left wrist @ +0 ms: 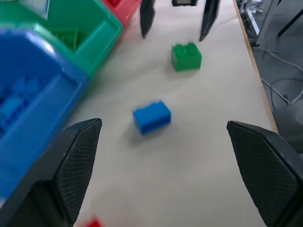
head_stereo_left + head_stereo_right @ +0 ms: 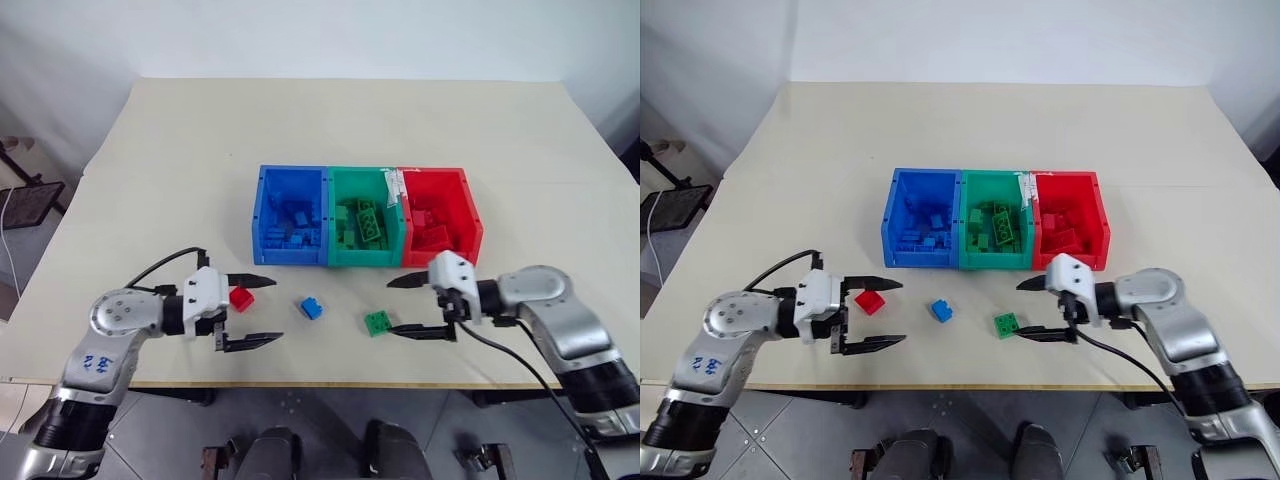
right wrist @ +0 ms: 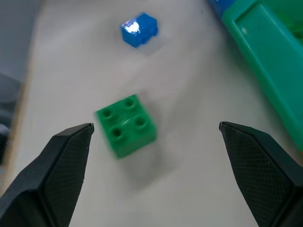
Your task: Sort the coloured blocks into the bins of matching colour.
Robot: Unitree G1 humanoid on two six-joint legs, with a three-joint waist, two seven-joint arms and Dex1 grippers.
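Three coloured blocks lie on the table in front of the bins: a red one (image 2: 241, 298), a blue one (image 2: 311, 308) and a green one (image 2: 377, 323). The joined bins, blue (image 2: 285, 255), green (image 2: 360, 258) and red (image 2: 472, 225), each hold several blocks of their own colour. My left gripper (image 2: 279, 308) is open and lies level, its fingers to either side of the red block and pointing at the blue one (image 1: 151, 117). My right gripper (image 2: 392, 306) is open and points left, just right of the green block (image 3: 126, 125), nothing between its fingers.
The blocks lie close to the table's near edge (image 2: 330, 383). The beige tabletop (image 2: 330, 130) stretches far behind the bins. A black stand (image 2: 25, 200) sits on the floor at the far left.
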